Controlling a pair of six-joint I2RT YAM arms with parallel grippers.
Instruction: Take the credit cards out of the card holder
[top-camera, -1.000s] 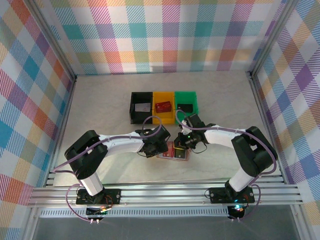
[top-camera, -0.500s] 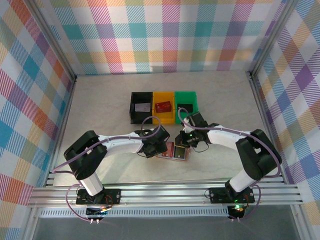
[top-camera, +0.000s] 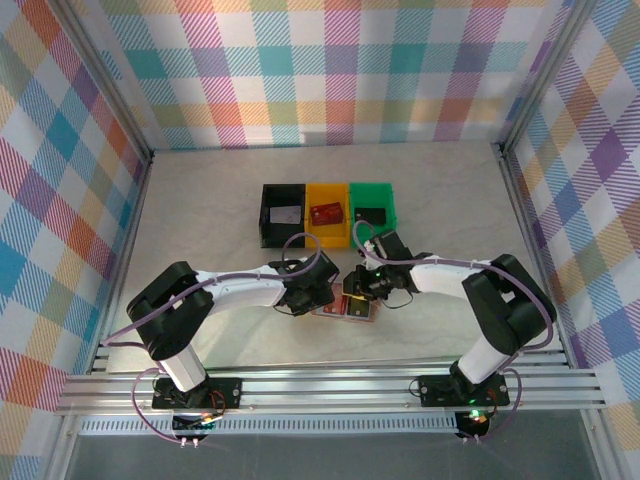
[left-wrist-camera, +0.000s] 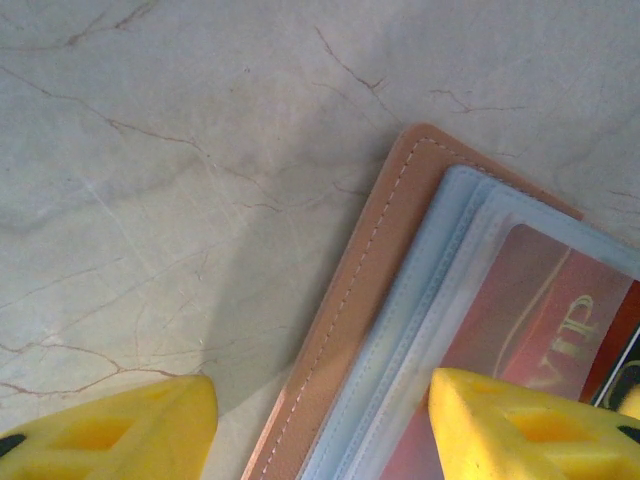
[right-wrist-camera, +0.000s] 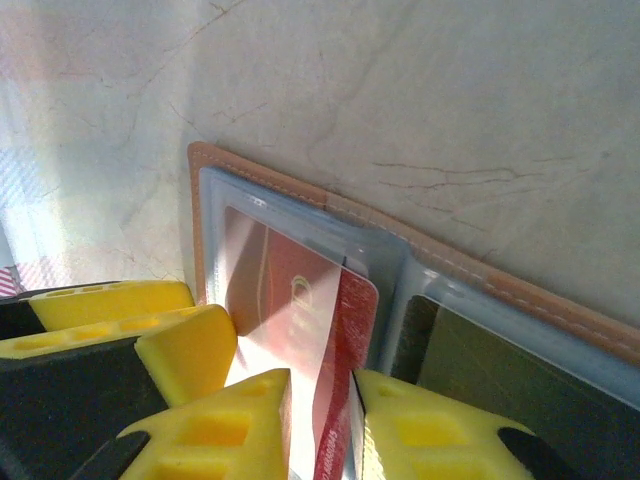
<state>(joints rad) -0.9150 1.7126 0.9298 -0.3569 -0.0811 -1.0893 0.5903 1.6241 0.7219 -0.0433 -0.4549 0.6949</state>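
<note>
The tan card holder (top-camera: 348, 306) lies spread on the table between both grippers. In the left wrist view its stitched edge (left-wrist-camera: 350, 300) runs between the fingers of my open left gripper (left-wrist-camera: 320, 430), which straddles that edge, the right finger over a sleeved red credit card (left-wrist-camera: 540, 310). In the right wrist view, the red card (right-wrist-camera: 345, 340) sticks partly out of its clear sleeve. Its edge stands between the narrowly parted fingers of my right gripper (right-wrist-camera: 325, 430). The holder's other panel holds a dark card (right-wrist-camera: 520, 370). From above, the left gripper (top-camera: 322, 297) and right gripper (top-camera: 358, 290) crowd the holder.
Behind the holder stand a black bin (top-camera: 266, 230), a yellow bin (top-camera: 326, 232) and a green bin (top-camera: 372, 192) side by side, each with a card in it. Aluminium frame rails and plaid walls enclose the marble-patterned table (top-camera: 200, 220).
The right gripper's jaws have parted a little and its wrist has shifted slightly toward the holder. The left arm and the holder have stayed put.
</note>
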